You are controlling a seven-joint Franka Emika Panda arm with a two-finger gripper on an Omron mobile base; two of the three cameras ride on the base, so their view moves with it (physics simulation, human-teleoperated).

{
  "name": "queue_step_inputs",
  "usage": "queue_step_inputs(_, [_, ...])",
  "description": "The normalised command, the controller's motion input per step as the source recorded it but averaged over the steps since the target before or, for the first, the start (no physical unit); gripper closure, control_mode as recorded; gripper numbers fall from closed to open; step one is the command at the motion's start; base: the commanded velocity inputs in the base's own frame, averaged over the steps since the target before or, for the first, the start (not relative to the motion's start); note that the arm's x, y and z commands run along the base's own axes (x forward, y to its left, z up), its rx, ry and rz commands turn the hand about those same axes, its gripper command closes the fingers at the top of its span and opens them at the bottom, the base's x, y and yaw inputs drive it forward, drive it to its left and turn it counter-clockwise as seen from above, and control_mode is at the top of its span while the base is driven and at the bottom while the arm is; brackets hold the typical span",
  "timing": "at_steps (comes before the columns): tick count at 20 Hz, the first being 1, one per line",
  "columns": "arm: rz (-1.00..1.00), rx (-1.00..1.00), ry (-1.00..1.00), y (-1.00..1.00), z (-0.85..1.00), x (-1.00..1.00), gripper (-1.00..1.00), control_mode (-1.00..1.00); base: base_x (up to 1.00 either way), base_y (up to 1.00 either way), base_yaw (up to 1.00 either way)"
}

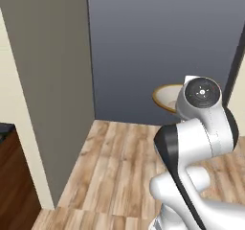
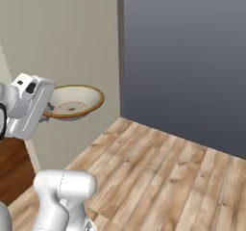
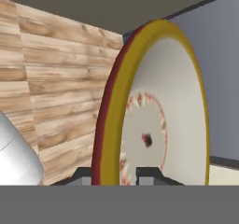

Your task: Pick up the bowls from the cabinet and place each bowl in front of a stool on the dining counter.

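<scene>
One bowl (image 2: 75,100), cream inside with a gold-yellow rim, hangs in the air above the floor, held at its near rim. My gripper (image 3: 119,174) is shut on that rim, one finger inside the bowl and one outside. In the hand view the bowl (image 3: 163,115) stands on edge and shows a dark spot and a reddish ring inside. The left base view has the bowl (image 1: 165,97) peeking out from behind my white wrist. In the right base view the gripper (image 2: 48,110) meets the bowl's left edge. The cabinet, the stools and the dining counter are out of view.
A light wooden plank floor (image 1: 119,166) spreads below. A dark grey wall (image 2: 192,57) stands ahead, with a beige-grey wall (image 1: 48,80) jutting out on the left. A dark brown wooden unit (image 1: 12,186) sits low at the far left.
</scene>
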Motion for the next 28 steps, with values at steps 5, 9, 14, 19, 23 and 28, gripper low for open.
queue_step_inputs(5, [0.00,0.00,0.00,0.00,0.00,0.00,1.00,1.00,-0.70,-0.47,0.71])
queue_step_inputs(9, [0.00,0.00,0.00,0.00,0.00,0.00,1.00,1.00,-0.71,-0.27,0.64])
queue_step_inputs(14, [0.00,0.00,0.00,0.00,0.00,0.00,1.00,1.00,-0.71,0.58,0.63])
queue_step_inputs(19, [0.00,0.00,0.00,0.00,0.00,0.00,1.00,1.00,-0.56,0.86,0.54])
queue_step_inputs(23, [0.00,0.00,0.00,0.00,0.00,0.00,1.00,1.00,-0.41,0.87,0.54])
queue_step_inputs(28, [0.00,0.00,0.00,0.00,0.00,0.00,1.00,1.00,-0.44,0.68,0.52])
